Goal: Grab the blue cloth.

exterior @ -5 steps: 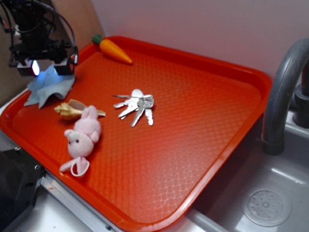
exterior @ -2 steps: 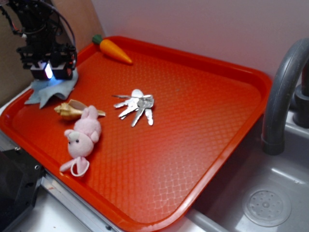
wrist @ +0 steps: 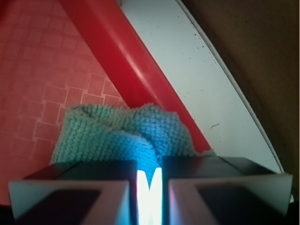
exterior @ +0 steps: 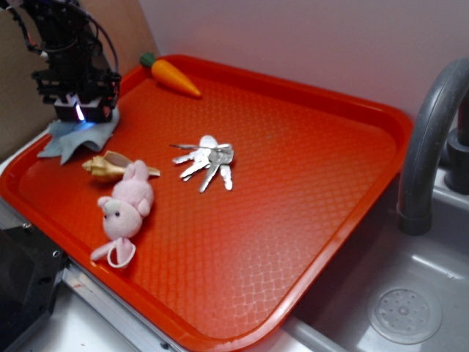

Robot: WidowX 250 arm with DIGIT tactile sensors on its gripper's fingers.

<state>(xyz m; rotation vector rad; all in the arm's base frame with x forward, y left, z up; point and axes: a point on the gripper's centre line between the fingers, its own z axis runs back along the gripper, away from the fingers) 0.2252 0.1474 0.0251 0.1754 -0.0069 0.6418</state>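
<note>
**Tool pinched on the cloth at the tray's edge**

The blue cloth (exterior: 73,136) lies at the tray's (exterior: 330,169) 10 o'clock edge, bunched against the red rim, so I come straight down from above. My tool (exterior: 82,111) sits on its upper fold. In the wrist view my 2 fingers (wrist: 75,192) are almost together, a thin lit slit between them, clenched on a ridge of fabric. The bunny (exterior: 126,205) lies well apart at 7 o'clock.

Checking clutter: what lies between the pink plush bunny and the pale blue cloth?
A tan seashell sits between bunny and cloth, shown in the exterior view.
</note>
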